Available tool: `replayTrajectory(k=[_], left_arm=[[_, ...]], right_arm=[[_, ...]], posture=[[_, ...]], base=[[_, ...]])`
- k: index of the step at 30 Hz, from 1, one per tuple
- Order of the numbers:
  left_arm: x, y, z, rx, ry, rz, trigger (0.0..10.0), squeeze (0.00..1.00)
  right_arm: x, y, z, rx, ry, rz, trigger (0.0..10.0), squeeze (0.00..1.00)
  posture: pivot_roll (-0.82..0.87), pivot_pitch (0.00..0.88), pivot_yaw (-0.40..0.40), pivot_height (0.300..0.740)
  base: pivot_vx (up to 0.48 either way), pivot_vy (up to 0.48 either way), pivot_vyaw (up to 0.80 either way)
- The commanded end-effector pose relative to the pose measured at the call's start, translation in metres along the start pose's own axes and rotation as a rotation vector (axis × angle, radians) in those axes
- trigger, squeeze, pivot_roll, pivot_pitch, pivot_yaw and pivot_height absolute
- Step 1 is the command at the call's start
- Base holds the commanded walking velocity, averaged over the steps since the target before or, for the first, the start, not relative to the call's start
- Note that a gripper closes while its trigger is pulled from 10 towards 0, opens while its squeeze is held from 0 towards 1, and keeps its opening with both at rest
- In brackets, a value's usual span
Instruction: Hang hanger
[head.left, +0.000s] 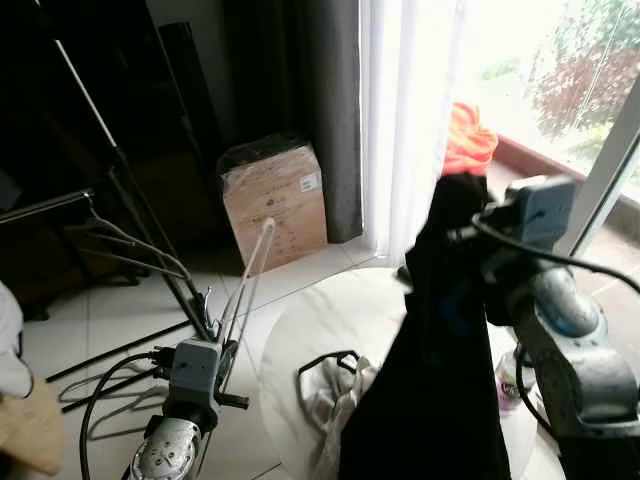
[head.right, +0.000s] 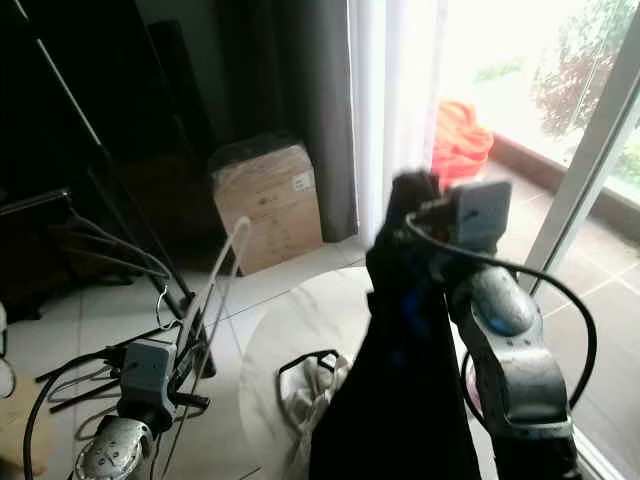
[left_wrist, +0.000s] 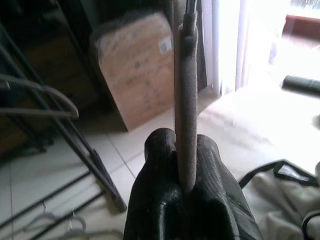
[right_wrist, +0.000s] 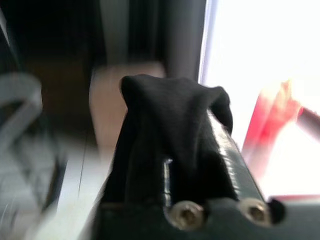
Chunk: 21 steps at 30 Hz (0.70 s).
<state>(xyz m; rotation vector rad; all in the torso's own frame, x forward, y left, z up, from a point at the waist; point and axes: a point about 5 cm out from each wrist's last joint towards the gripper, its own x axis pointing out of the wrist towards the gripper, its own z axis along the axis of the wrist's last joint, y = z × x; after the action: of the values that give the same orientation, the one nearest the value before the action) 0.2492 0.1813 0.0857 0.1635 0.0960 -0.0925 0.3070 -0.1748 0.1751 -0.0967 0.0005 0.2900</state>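
Observation:
My left gripper (head.left: 228, 345) is shut on a pale hanger (head.left: 250, 268) and holds it upright at the lower left, beside the round table. In the left wrist view, the hanger's grey padded bar (left_wrist: 186, 95) is pinched between the two black fingers (left_wrist: 155, 190). My right gripper (head.left: 458, 200) is raised on the right, shut on a black garment (head.left: 430, 380) that hangs down in a long drape over the table. In the right wrist view the black cloth (right_wrist: 170, 115) covers the fingertips.
A black clothes rack (head.left: 150, 235) with wire hangers (head.left: 125, 245) on it stands at the left, with more hangers on the floor. A plastic-wrapped cardboard box (head.left: 275, 200) sits by the grey curtain. On the round white table (head.left: 320, 310) lies a white cloth (head.left: 335, 390).

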Motion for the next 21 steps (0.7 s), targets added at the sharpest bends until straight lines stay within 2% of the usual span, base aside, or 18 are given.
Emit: replayTrajectory(k=[1, 4, 5, 7, 12, 15, 16, 21], left_arm=[[-0.003, 0.007, -0.003, 0.017, 0.018, 0.022, 10.0, 0.00], [-0.003, 0.007, -0.002, 0.019, 0.019, 0.021, 10.0, 0.00], [-0.003, 0.007, -0.002, 0.019, 0.019, 0.021, 10.0, 0.00], [-0.004, 0.007, -0.002, 0.020, 0.021, 0.019, 10.0, 0.00], [-0.004, 0.007, -0.002, 0.021, 0.023, 0.015, 10.0, 0.00], [-0.004, 0.007, -0.002, 0.021, 0.024, 0.014, 10.0, 0.00], [-0.004, 0.007, -0.002, 0.022, 0.027, 0.010, 10.0, 0.00], [-0.004, 0.006, -0.004, 0.022, 0.033, 0.007, 10.0, 0.00]], right_arm=[[-0.004, 0.010, -0.021, 0.033, 0.082, 0.071, 10.0, 0.00], [-0.017, 0.015, -0.045, 0.055, 0.175, 0.132, 10.0, 0.00], [-0.017, 0.015, -0.045, 0.055, 0.175, 0.132, 10.0, 0.00], [-0.026, 0.014, -0.062, 0.083, 0.260, 0.112, 10.0, 0.00], [-0.040, 0.020, -0.068, 0.074, 0.294, 0.161, 10.0, 0.00], [-0.043, 0.023, -0.068, 0.078, 0.298, 0.174, 10.0, 0.00], [-0.050, 0.028, -0.070, 0.078, 0.330, 0.194, 10.0, 1.00], [-0.060, 0.031, -0.076, 0.025, 0.407, 0.220, 10.0, 1.00]], posture=[[-0.19, 0.091, 0.057, 0.740], [-0.19, 0.093, 0.057, 0.740], [-0.19, 0.093, 0.057, 0.740], [-0.19, 0.097, 0.059, 0.740], [-0.20, 0.103, 0.060, 0.740], [-0.20, 0.105, 0.061, 0.740], [-0.20, 0.107, 0.061, 0.740], [-0.20, 0.109, 0.061, 0.740]], base=[[0.000, 0.000, 0.00], [0.000, 0.000, 0.00], [0.000, 0.000, 0.00], [0.000, 0.000, 0.00], [0.000, 0.000, 0.00], [0.000, 0.000, 0.00], [0.000, 0.000, 0.00], [0.000, 0.000, 0.00]])
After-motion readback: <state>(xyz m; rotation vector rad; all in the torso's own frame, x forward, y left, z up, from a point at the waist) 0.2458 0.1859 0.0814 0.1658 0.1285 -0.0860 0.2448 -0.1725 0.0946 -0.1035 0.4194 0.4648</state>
